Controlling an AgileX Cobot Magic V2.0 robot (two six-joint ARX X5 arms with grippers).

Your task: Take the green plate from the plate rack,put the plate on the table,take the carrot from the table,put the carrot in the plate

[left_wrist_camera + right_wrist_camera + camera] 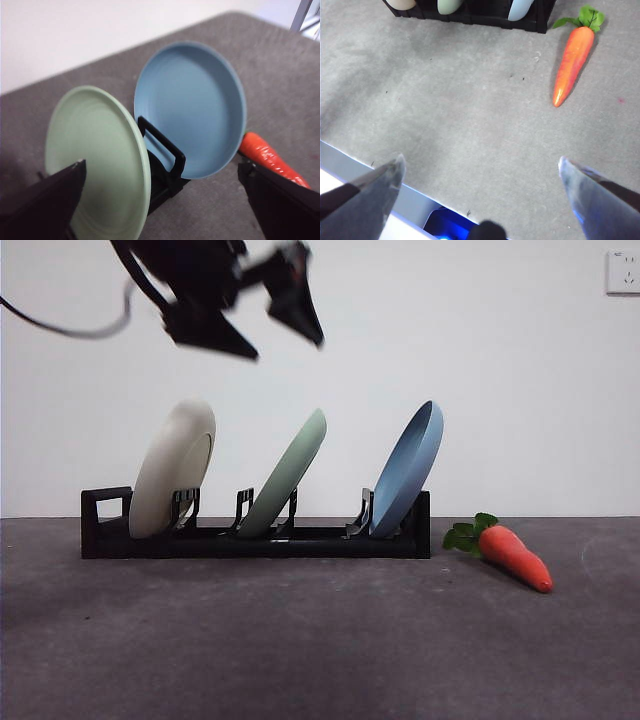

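— Front view: what did it show?

— It showed the left gripper point(262, 335) hanging above the plate rack point(255, 538), jaws spread wide and holding nothing, over the gap between the cream-white plate point(172, 483) and the green plate point(285, 475). The green plate stood in the middle slot, leaning toward the blue plate point(407, 470).

— And the wrist camera?

— The left gripper point(160, 200) looked along the rack, one jaw beside the green plate point(95, 155) and the other out past the blue plate point(190, 110). As I judged it, the jaws had to close over the green rim alone, so the arm needed to centre on that rim, come down onto its upper edge, then lift along the plate's lean so it would not drag on the dividers or knock the blue plate.

— The carrot?

— The carrot point(512, 552) lay on the table point(300, 640) just beside the rack's blue-plate end, leaves toward the rack. The right gripper point(480, 172) waited with its jaws apart and empty, well back from the carrot point(574, 62).
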